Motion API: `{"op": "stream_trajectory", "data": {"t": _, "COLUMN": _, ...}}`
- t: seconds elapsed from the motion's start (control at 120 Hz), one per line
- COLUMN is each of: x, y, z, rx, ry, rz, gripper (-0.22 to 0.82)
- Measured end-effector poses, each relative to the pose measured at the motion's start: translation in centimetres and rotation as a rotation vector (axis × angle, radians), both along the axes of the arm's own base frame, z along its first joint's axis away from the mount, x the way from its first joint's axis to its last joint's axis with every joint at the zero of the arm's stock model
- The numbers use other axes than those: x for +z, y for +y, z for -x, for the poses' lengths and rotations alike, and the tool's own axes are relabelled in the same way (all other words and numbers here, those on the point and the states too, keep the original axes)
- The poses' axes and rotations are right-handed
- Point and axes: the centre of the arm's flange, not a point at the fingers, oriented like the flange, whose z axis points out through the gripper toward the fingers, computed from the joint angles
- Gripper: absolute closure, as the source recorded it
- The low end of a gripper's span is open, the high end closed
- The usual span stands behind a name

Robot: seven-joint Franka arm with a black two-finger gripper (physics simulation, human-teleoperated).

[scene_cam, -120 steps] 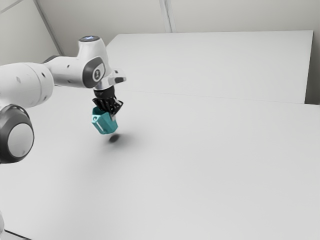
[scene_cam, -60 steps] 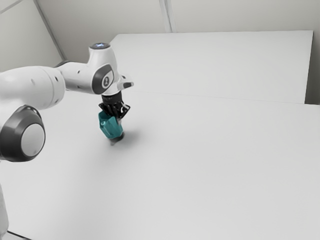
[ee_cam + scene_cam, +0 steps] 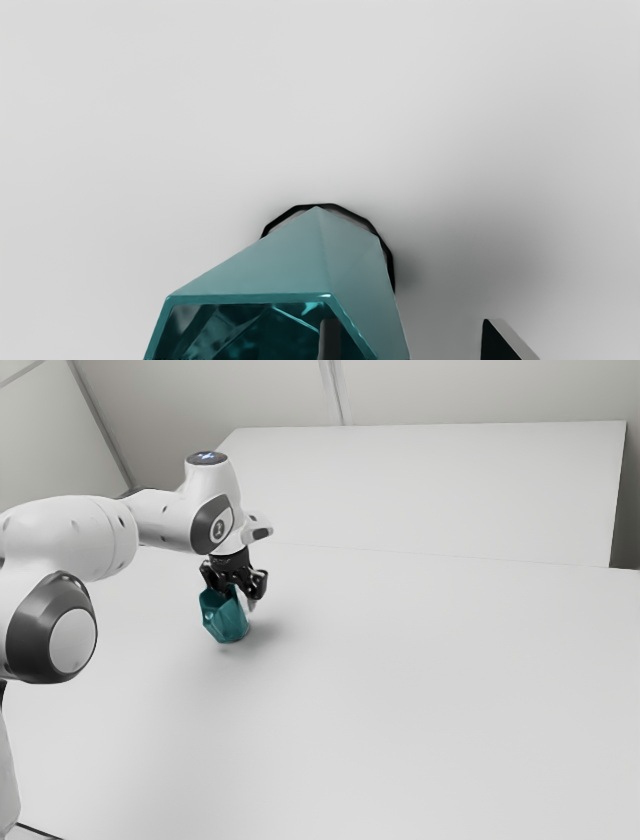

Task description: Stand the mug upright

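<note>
Mug (image 3: 226,620) of glossy teal sits mouth up at the bench (image 3: 430,690), its foot down by the surface; whether it leans slightly is hard to tell. Its walls are flat facets meeting in crisp edges, with an angular rim and a darker, shiny inside. A thin black many-sided band (image 3: 392,265) edges the foot. The claw (image 3: 240,601) is open above it, one finger reaching into the mouth and the other well clear outside, so the mug's wall stands between them, ungripped. A soft grey shadow spreads beside the mug over the smooth, matt white bench. The white arm (image 3: 75,540), rounded with dark grey joint caps, comes in from the exterior view's left. Beyond the bench lie a flat white panel (image 3: 430,485) and a pale wall (image 3: 480,390).
</note>
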Motion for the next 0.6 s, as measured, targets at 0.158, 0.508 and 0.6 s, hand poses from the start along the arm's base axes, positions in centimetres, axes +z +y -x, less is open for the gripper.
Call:
{"op": "stream_trajectory", "data": {"t": 0.158, "x": 2.6, "y": -0.9, "z": 0.1, "rx": -0.008, "ry": -0.038, "rz": 0.008, "gripper": 0.18}}
{"op": "stream_trajectory", "data": {"t": 0.508, "x": 20.9, "y": -0.5, "z": 5.8, "rx": 0.010, "ry": -0.199, "rz": 0.082, "gripper": 0.05}}
{"op": "stream_trajectory", "data": {"t": 0.6, "x": 25.3, "y": 2.1, "z": 8.8, "rx": 0.054, "ry": -0.214, "rz": 0.091, "gripper": 0.04}}
